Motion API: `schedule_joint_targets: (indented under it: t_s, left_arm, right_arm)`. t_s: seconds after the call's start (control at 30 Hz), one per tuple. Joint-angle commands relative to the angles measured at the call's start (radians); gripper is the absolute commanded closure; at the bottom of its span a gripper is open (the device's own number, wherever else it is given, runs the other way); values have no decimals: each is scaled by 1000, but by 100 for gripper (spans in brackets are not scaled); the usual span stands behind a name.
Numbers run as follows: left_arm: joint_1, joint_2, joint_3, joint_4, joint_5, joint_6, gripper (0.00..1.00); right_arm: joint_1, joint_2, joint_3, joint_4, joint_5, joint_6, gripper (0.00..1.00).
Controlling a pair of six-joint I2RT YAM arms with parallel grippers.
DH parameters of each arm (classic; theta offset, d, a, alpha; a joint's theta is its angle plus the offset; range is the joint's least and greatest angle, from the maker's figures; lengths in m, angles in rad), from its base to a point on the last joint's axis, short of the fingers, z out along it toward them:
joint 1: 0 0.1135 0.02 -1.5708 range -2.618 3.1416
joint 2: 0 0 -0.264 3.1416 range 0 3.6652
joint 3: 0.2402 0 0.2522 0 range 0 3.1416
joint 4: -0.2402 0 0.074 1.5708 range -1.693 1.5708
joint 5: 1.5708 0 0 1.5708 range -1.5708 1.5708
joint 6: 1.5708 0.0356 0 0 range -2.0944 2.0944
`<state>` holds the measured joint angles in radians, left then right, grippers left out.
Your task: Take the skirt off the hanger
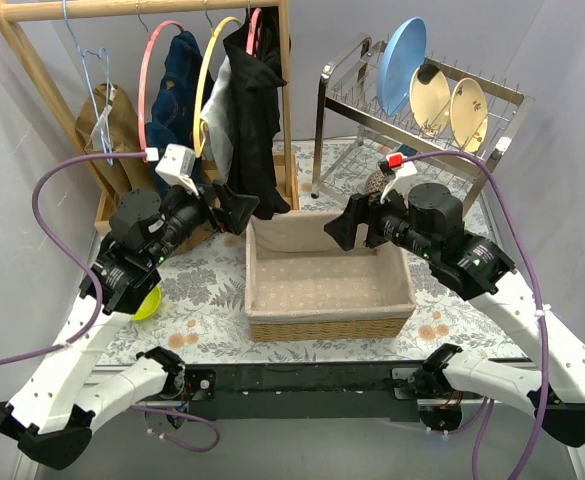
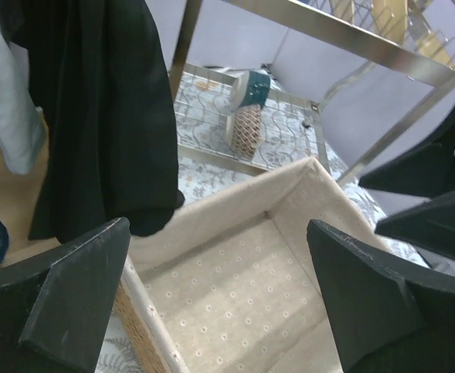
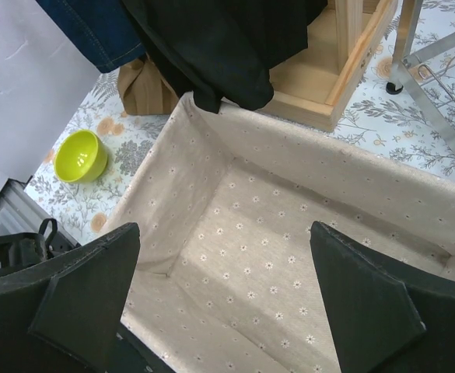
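The black skirt [image 1: 254,110] hangs from the pink hanger [image 1: 255,28] on the wooden rack [image 1: 286,70], its hem just beyond the left gripper [image 1: 240,208], whose fingers are spread wide and hold nothing. The right gripper [image 1: 340,228], equally wide and empty, hovers over the lined basket [image 1: 327,320] on the floral table [image 1: 202,290], with the dish rack [image 1: 422,125] behind
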<state>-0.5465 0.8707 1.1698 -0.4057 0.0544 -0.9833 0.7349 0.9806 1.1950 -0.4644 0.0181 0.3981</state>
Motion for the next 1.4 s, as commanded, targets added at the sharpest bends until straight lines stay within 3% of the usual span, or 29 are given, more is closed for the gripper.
schedule_joint_targets:
  t_s: [0.0,0.3,0.5,0.63,0.8,0.9,0.93,1.03,1.1,1.37]
  left_arm:
    - [-3,72,102,38,-120,58,2]
    - [-3,273,319,160,-237,178,3]
    - [-3,530,542,168,-366,297,14]
    - [-4,613,579,157,-415,319,21]
    - [-3,660,554,173,-421,330,25]
    - [-3,682,544,173,-441,348,49]
    - [-3,683,548,174,-438,353,66]
    - [-3,679,560,192,-424,350,81]
    - [-3,676,588,203,-415,350,97]
    - [-3,717,767,217,-432,314,100]
  right_arm:
    - [-2,-19,22,52,-3,13,2]
    - [-2,-74,-28,61,6,28,2]
    - [-2,-132,-92,164,-174,-10,2]
    - [0,-152,-115,237,-276,-4,2]
    - [0,-157,-129,251,-280,-2,2]
    - [0,-161,-135,262,-277,-1,2]
    - [0,-163,-135,262,-277,-1,2]
    - [0,-169,-130,259,-276,-7,2]
    - [-2,-177,-136,265,-273,-7,2]
    - [-2,-218,-160,300,-259,-5,2]
